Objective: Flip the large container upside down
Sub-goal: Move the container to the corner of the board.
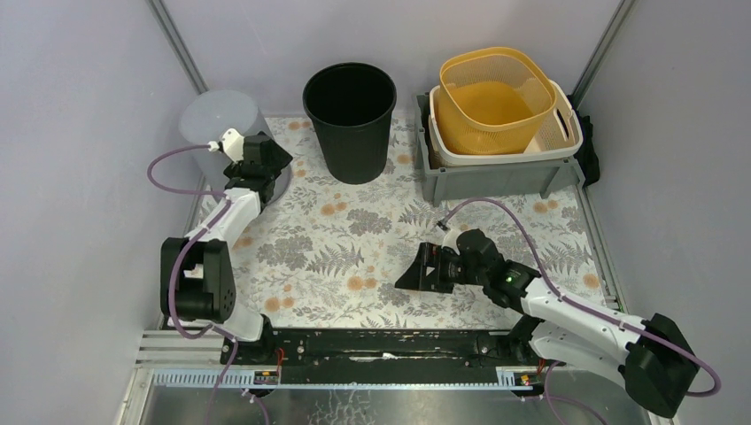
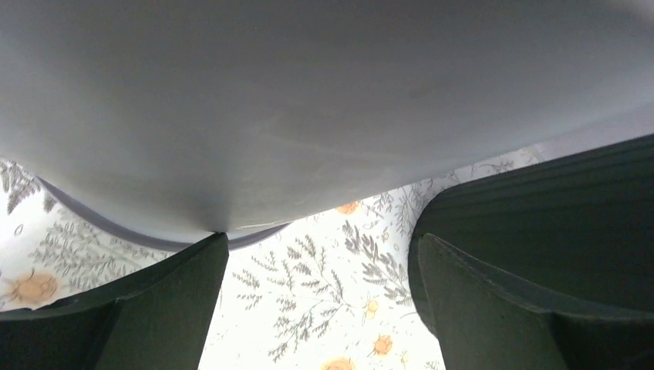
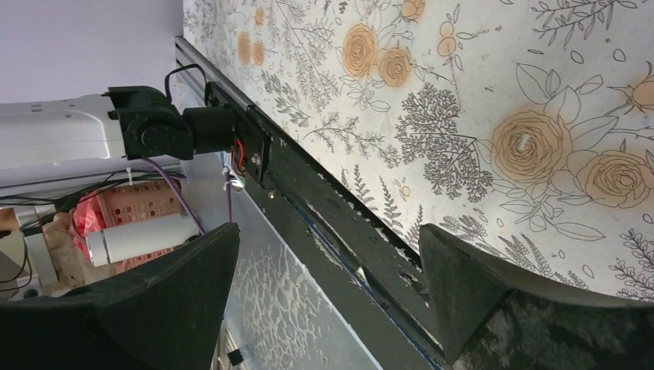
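Note:
The large container (image 1: 217,119) is a pale translucent tub at the back left; its upper face looks closed. In the left wrist view the container (image 2: 308,100) fills the upper half. My left gripper (image 1: 274,159) sits at its right side, open; the left fingertip (image 2: 208,247) is at the tub's lower edge, with only patterned mat between the fingers. My right gripper (image 1: 407,273) hovers low over the mat near the front edge, pointing left, open and empty; in its wrist view the right gripper (image 3: 328,247) frames the table's black front rail (image 3: 347,223).
A black bin (image 1: 350,119) stands upright at the back centre, close to my left gripper, and shows as the black bin (image 2: 555,208) in the left wrist view. A grey tub (image 1: 496,173) at the back right holds a white basket (image 1: 567,133) and an orange basket (image 1: 491,97).

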{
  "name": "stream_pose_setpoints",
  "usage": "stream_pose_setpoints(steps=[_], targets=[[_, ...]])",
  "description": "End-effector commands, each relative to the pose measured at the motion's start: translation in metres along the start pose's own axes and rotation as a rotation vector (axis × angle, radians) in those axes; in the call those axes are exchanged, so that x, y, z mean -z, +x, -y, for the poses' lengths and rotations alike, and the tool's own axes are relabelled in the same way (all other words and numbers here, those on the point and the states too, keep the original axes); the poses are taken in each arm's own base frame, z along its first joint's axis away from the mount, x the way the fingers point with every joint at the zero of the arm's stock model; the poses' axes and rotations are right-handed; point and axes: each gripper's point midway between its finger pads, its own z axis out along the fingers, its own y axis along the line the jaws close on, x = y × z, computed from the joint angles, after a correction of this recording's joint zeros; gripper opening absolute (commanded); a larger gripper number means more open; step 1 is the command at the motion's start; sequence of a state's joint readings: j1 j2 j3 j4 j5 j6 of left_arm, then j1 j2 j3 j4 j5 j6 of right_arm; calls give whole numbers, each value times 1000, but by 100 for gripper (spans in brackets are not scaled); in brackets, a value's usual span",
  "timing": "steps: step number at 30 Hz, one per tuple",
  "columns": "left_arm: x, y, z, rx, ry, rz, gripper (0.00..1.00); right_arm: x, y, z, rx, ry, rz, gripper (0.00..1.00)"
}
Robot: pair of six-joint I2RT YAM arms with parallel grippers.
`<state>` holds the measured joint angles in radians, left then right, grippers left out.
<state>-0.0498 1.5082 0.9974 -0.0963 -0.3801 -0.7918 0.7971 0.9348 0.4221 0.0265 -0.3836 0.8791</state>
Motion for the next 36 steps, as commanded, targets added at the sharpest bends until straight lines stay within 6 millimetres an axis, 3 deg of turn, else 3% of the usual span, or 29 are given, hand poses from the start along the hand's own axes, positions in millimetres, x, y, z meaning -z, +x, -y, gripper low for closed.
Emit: stream_pose_setpoints(steps=[1,9,19,36], targets=[[-23,48,-29,-10,-31,-200,100,6,-4,-5,5,-12,31,94],[-46,41,-15,-46,24,-205,100,12,-4,-8,9,-10,34,94],[-79,41,-11,-57,82,-275,99,13,-2,-8,3,-11,26,94],[-115,30,34,-50,195,-315,100,12,-4,-10,6,-2,22,95]])
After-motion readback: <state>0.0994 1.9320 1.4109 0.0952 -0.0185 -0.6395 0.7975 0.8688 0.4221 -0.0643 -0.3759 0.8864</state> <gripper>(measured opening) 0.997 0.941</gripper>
